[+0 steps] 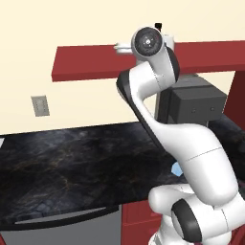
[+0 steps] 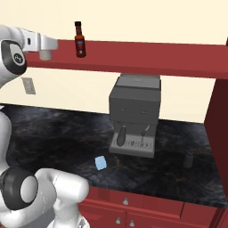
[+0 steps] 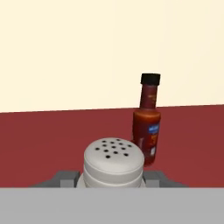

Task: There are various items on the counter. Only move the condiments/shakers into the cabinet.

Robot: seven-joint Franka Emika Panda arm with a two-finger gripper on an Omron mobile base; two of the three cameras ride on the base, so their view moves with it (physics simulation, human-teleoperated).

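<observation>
Whitish-grey, hard and light-looking, the shaker (image 3: 113,162) sits clamped between the jaws high on its tapered sides, probably slippery, beside the sauce bottle (image 3: 148,120).

My arm (image 1: 158,91) is raised to the cabinet (image 1: 95,60) top, blocking the coffee machine (image 1: 196,103); light-blue block (image 1: 176,168) on counter (image 1: 72,162).

Both base views look forward and down from behind the arm, one from each side, sharing the tabletop (image 1: 72,158), coffee machine (image 2: 133,113) and cabinet (image 2: 147,58). The hand view sits close behind the gripper (image 3: 113,177), level with the cabinet top, facing the sauce bottle (image 3: 148,120) just beyond it.
</observation>
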